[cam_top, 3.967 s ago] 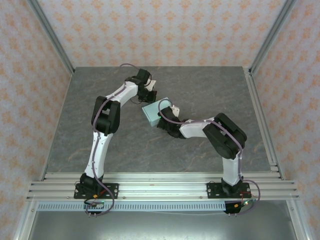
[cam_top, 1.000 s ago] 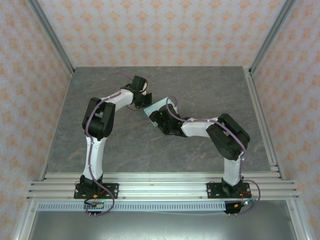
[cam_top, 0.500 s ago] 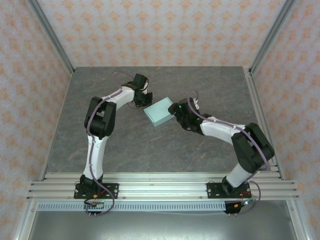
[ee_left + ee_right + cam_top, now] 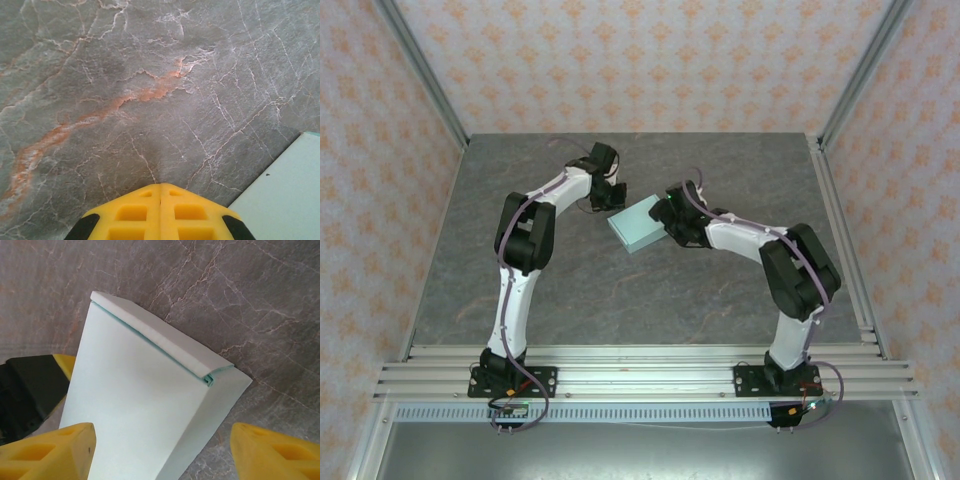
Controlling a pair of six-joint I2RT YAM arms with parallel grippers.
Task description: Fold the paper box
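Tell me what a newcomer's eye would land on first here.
The pale mint-green paper box lies closed up at the middle of the grey marbled table, between the two arms. The right gripper is open, its yellow fingers on either side of the box's near end. The left gripper is shut, close beside the box's long back side.

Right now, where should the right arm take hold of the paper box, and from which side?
Take the paper box across its short width at the end nearest the right gripper, coming in from that side. Its open fingers stand either side of that end, and the long walls there look flat and parallel. I'd stay off the far edge, where the tucked flap could spring open.
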